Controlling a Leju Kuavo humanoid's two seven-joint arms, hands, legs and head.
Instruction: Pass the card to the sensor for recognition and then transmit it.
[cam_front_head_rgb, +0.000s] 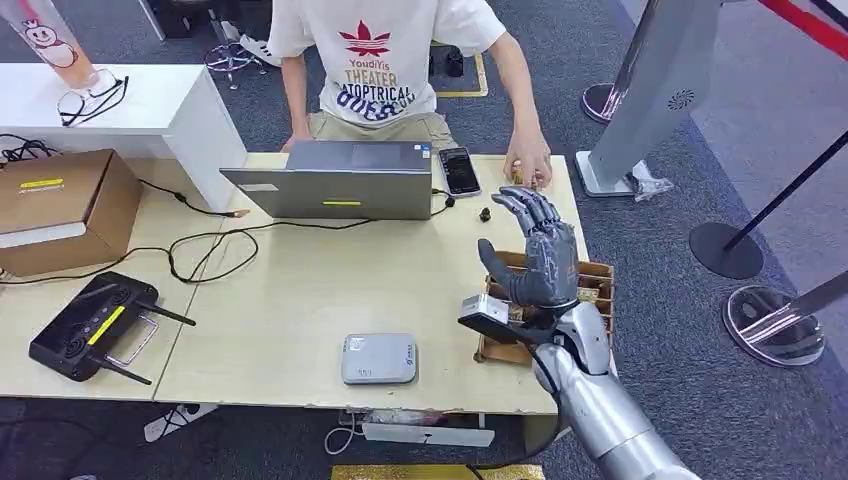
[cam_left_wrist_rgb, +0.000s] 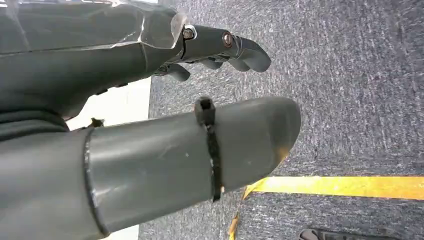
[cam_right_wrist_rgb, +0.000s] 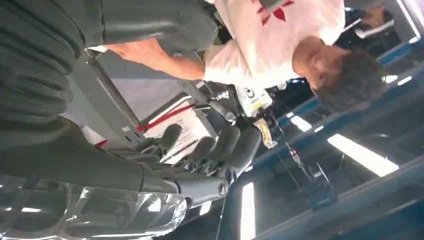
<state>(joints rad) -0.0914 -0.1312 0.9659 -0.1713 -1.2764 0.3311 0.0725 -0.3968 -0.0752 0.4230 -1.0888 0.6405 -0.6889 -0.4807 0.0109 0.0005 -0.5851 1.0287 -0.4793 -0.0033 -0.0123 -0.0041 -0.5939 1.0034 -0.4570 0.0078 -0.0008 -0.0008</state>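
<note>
A flat silver-grey rectangular card sensor (cam_front_head_rgb: 379, 358) lies near the front edge of the pale wooden tabletop (cam_front_head_rgb: 290, 300); no card can be made out. The right robot hand (cam_front_head_rgb: 535, 250), released with fingers spread, is raised above a brown cardboard tray (cam_front_head_rgb: 597, 285), opposite a person in a white T-shirt (cam_front_head_rgb: 380, 60). The left robot hand (cam_left_wrist_rgb: 150, 100) hangs released over grey carpet (cam_left_wrist_rgb: 350, 90).

The raised grey right hand (cam_front_head_rgb: 537, 250) hides much of the brown cardboard tray (cam_front_head_rgb: 596, 285) at the wooden tabletop's (cam_front_head_rgb: 290, 300) right edge, so its contents cannot be told. The person in the white printed T-shirt (cam_front_head_rgb: 380, 60) is cut off by the head view's top edge. The silver laptop's (cam_front_head_rgb: 335, 180) screen faces away. The grey flat box's (cam_front_head_rgb: 379, 358) label is too small to read.
</note>
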